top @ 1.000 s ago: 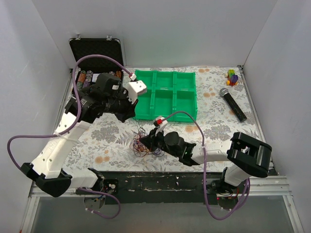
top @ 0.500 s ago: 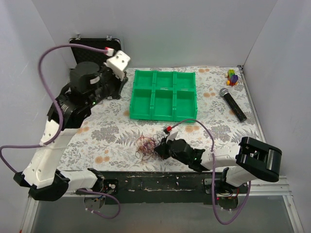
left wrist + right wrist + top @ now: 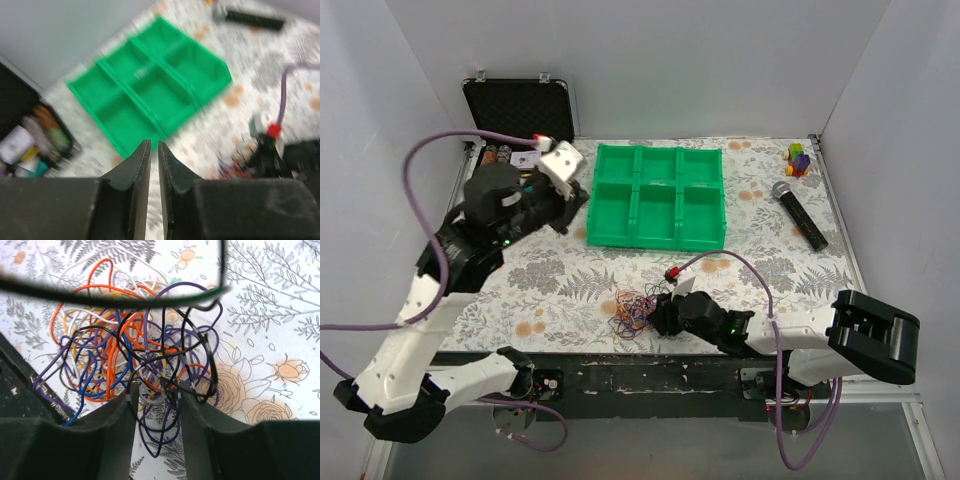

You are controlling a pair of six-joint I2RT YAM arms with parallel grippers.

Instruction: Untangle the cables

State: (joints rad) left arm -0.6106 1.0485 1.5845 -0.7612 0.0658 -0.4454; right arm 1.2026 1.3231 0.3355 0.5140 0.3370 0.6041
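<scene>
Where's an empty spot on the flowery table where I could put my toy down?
Bare cloth lies between the green tray and the microphone, and also left of the cables, out to the left arm. The front middle is crowded: the right gripper sits at the cables there.

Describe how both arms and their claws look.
Both the left arm and the right arm have white links with bulky black joints, each trailed by a thick lavender cable. A red connector marks the right wrist. The left claw and right claw are black, tapering wedges.
</scene>
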